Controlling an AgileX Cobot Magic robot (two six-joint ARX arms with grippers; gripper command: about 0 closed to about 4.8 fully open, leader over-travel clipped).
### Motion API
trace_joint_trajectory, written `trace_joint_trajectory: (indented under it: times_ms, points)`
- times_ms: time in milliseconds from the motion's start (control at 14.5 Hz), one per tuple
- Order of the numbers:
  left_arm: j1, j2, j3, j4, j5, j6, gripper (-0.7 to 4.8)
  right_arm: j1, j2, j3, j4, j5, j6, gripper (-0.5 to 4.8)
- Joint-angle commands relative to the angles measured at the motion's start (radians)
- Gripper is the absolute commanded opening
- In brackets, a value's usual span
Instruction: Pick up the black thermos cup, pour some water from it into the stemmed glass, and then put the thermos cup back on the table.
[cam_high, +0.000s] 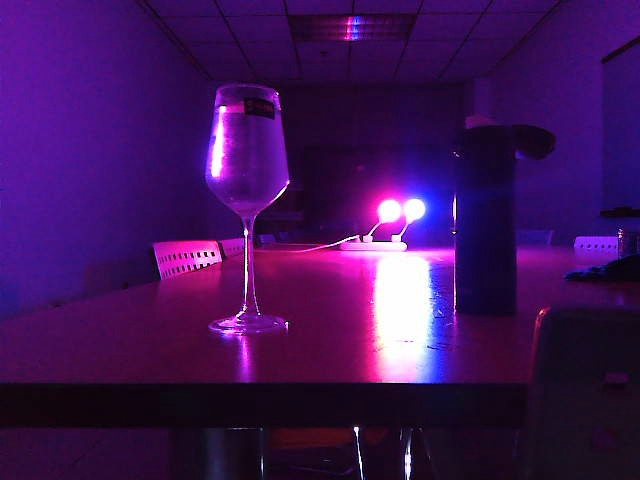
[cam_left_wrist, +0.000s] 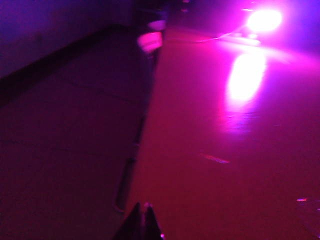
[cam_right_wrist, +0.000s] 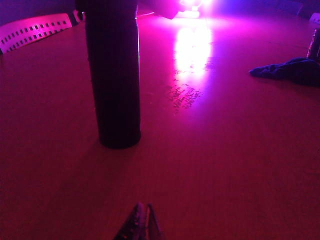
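Broadly, a long glossy worktop (cam_high: 330, 340) fills a dark room washed in purple and pink light, with two bright lamps (cam_high: 400, 210) glowing at its far end and throwing a hot reflection down the middle of the surface. On the right of the exterior view stands the black thermos cup (cam_high: 486, 220), upright on its base, its wider flip-lid top raised, probably so the spout is ready to pour; what it holds cannot be seen through the dark wall. Well apart from it, on the left, stands the stemmed glass (cam_high: 247, 200), upright on its round foot, with a small dark label near the rim. The bowl looks misted or filled some way up, but the coloured light makes the level too uncertain to state. The clear gap between the two vessels likely leaves room for an arm to lift and tilt the flask. A dark cloth (cam_right_wrist: 292, 70) lies crumpled on the worktop beyond the thermos, out of the working area. Neither arm appears in the exterior view. The right gripper (cam_right_wrist: 141, 227) shows only as pinched dark tips in its wrist view, jaws clenched on nothing, low over the worktop and aimed at the thermos base, near but not touching. The left gripper (cam_left_wrist: 143, 225) is likewise clenched and empty, hovering by the worktop's edge with only part of the stemmed glass faintly showing at the lower right edge of its view.
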Motion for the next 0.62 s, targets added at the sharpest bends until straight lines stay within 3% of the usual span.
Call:
trace_joint_trajectory:
  times_ms: [69,482,619]
  points:
    - [0.0,0.001,-0.012,0.039,-0.011,0.038,-0.06,0.001,0.0,-0.003,0.018,0.001,0.003,-0.06]
    - [0.0,0.001,-0.011,0.036,-0.008,0.037,-0.06,-0.205,-0.022,-0.003,0.021,-0.007,0.003,-0.06]
    - [0.0,0.001,-0.011,0.036,-0.008,0.037,-0.06,-0.184,-0.022,-0.003,0.021,-0.007,0.003,-0.06]
